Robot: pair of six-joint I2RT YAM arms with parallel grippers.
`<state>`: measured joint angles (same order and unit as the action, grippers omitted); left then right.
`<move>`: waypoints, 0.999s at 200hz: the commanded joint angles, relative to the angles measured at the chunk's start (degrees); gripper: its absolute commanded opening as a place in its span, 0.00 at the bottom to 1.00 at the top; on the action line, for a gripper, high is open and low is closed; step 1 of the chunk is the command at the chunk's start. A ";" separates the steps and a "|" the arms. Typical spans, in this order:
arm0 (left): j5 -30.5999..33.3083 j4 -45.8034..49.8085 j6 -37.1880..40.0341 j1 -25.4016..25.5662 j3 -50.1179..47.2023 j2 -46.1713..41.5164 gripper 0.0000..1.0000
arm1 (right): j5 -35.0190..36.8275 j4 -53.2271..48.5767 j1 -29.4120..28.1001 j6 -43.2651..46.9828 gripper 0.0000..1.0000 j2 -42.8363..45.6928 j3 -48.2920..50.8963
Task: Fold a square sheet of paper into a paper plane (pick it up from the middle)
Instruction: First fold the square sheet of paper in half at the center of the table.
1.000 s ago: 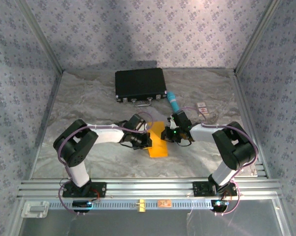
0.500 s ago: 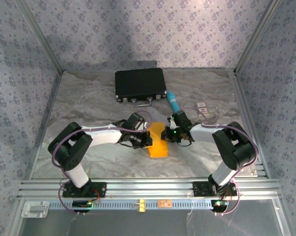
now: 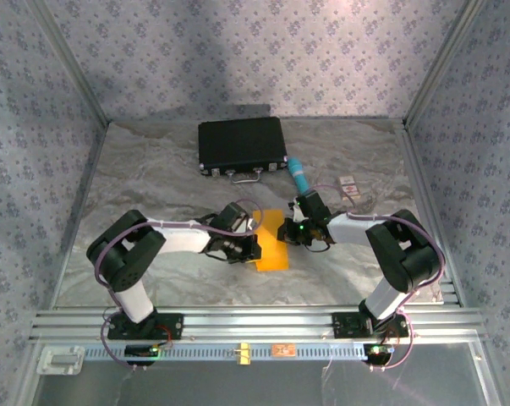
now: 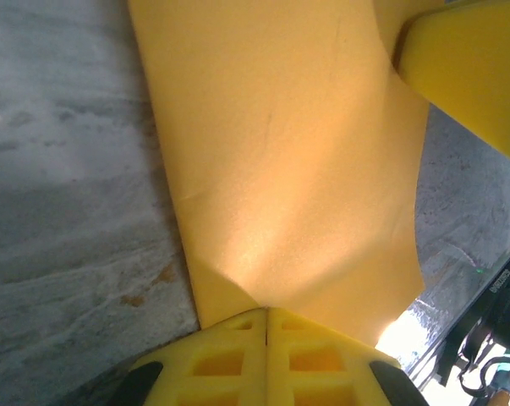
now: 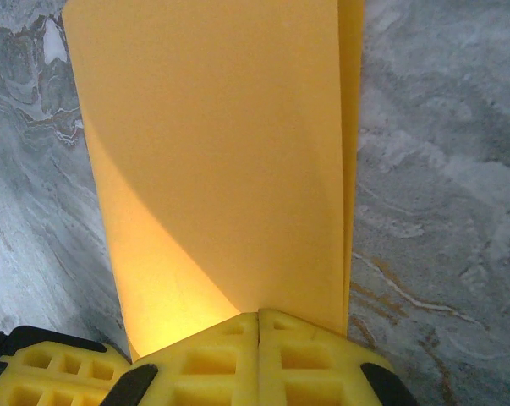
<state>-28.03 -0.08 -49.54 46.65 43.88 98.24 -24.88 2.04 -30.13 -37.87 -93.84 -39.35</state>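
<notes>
Left tool (image 3: 255, 246) and right tool (image 3: 286, 232) are staying clamped shut on opposite edges of the folded orange sheet of paper (image 3: 274, 247) mid-counter (image 3: 153, 169), while the left arm is resettling slightly nearer, probably setting a crease.

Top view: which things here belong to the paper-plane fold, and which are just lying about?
In the job: square sheet of paper, folded over; left gripper and right gripper, each shut on an edge of it.

Lying about: black case, teal tube, small white tag.
</notes>
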 commanded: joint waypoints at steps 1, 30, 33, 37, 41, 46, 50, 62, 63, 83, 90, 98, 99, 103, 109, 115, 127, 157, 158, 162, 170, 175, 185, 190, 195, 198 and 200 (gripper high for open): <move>4.08 7.80 3.00 0.96 -0.69 -0.21 0.00 | 3.79 -5.48 0.06 0.34 0.00 -1.43 2.01; 3.12 7.04 2.40 2.23 1.36 -3.05 0.03 | 3.67 -5.69 0.12 0.45 0.00 -1.43 1.65; 3.11 6.96 2.28 2.34 1.66 -3.22 0.03 | 3.71 -5.72 0.08 0.51 0.00 -1.43 1.68; 3.09 6.89 2.10 2.55 1.97 -3.50 0.03 | 3.79 -5.72 0.07 0.51 0.00 -1.34 1.68; 3.10 6.78 1.89 2.74 2.28 -3.64 0.03 | 3.76 -5.81 0.09 0.51 0.00 -1.33 1.73; 2.71 6.30 1.51 2.83 2.44 -3.82 0.04 | 3.79 -5.82 0.03 0.49 0.00 -1.33 1.71; 2.38 5.77 1.20 2.89 2.59 -3.88 0.04 | 3.79 -5.80 0.13 0.41 0.00 -1.37 1.60; 1.59 3.94 0.15 3.10 2.38 -4.02 0.04 | 3.79 -5.82 0.08 0.36 0.00 -1.46 1.62; 1.54 3.77 0.10 3.10 2.36 -4.02 0.04 | 3.79 -5.78 0.07 0.44 0.00 -1.49 1.63; 1.84 3.13 -0.08 3.25 1.76 -3.34 0.04 | 3.88 -5.82 -0.02 0.34 0.00 -1.51 1.73; 1.71 2.71 -0.20 3.27 1.29 -3.07 0.04 | 3.84 -5.68 0.05 0.34 0.00 -1.44 1.79; 1.52 1.72 -0.70 3.27 0.47 -2.90 0.04 | 3.78 -5.71 -0.01 0.34 0.00 -1.50 1.79; 1.50 1.60 -0.76 3.27 0.36 -2.89 0.04 | 3.78 -5.68 -0.01 0.34 0.00 -1.51 1.81; 1.49 1.14 -0.91 3.26 -0.11 -2.95 0.04 | 3.79 -5.67 0.01 0.34 0.00 -1.58 1.75; 1.40 0.71 -1.07 3.28 -0.63 -2.96 0.04 | 3.78 -5.73 -0.01 0.34 0.00 -1.59 1.74; 1.32 0.69 -1.10 3.28 -0.71 -3.04 0.04 | 3.79 -5.73 0.14 0.33 0.00 -1.51 1.77; 1.14 0.69 -0.78 3.34 -1.00 -3.31 0.04 | 3.79 -5.73 0.00 0.34 0.00 -1.44 1.76; 2.31 4.25 0.86 3.30 -1.96 -2.96 0.04 | 3.62 -5.37 0.00 0.30 0.00 -1.87 1.93; 2.38 4.36 0.90 3.33 -2.05 -2.92 0.04 | 3.62 -5.29 -0.01 0.27 0.00 -1.87 1.92; 2.70 4.85 1.00 3.30 -2.34 -2.87 0.04 | 3.57 -5.10 -0.02 0.17 0.00 -1.96 2.06; 3.46 5.78 1.19 3.33 -2.86 -2.91 0.04 | 3.44 -4.99 0.03 0.12 0.00 -2.13 2.04; 3.59 5.96 1.28 3.27 -3.33 -2.96 0.04 | 3.44 -4.95 0.00 0.14 0.00 -2.13 2.09; 3.91 6.22 1.28 3.34 -4.16 -3.29 0.04 | 3.40 -4.90 0.05 0.13 0.00 -2.13 2.01; 4.07 6.40 1.29 3.35 -4.44 -3.62 0.04 | 3.45 -5.03 0.03 0.10 0.00 -2.13 2.03; 4.20 6.34 1.29 3.34 -4.58 -4.01 0.04 | 3.54 -4.97 0.06 0.10 0.00 -2.08 1.92; 4.29 6.32 1.24 3.32 -4.59 -4.18 0.04 | 3.53 -5.02 0.00 0.14 0.00 -2.13 1.91; 4.25 6.34 1.28 3.28 -4.63 -4.26 0.04 | 3.53 -5.03 -0.01 0.16 0.00 -2.13 1.91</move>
<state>-25.47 1.06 -49.32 49.63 41.74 95.31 -24.95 2.22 -30.13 -37.89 -93.84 -39.29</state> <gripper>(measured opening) 0.052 0.051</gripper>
